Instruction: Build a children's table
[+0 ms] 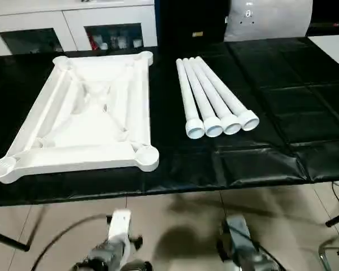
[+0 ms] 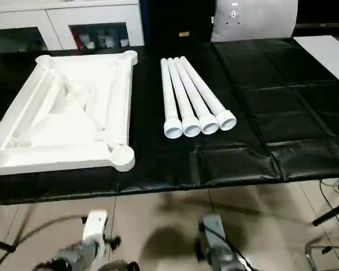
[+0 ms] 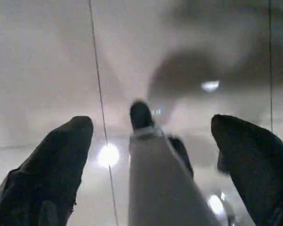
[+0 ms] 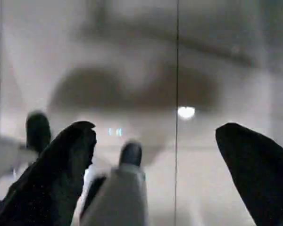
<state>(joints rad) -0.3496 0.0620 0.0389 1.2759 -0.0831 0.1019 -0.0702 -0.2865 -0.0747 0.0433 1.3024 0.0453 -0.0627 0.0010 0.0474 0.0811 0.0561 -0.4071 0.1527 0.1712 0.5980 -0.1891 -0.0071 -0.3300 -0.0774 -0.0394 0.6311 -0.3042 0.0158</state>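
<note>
The four legs (image 1: 214, 101) lie side by side on the black table cover (image 1: 282, 113), touching one another, with their wide open ends toward the robot. Because they are round tubes packed so tightly, I think the first risk is that fingers coming down on one leg push its neighbours, and these roll away across the cover or toward its near edge. A long tapered leg held close to one end could also swing and tip in the grip.

The table top (image 1: 85, 113) lies upside down, just to the left of the legs and apart from them. It is white plastic, with raised ribs crossing in the middle and a round socket at each corner. The near-right socket (image 1: 147, 153) is the one nearest to the legs. If a leg comes to a socket at an angle, it may catch on the rim and push the light top along the cover.

Both arms hang low, well below the legs, above the floor. The left gripper (image 3: 151, 155) has its fingers spread wide with nothing between them, and the right gripper (image 4: 158, 169) also.
</note>
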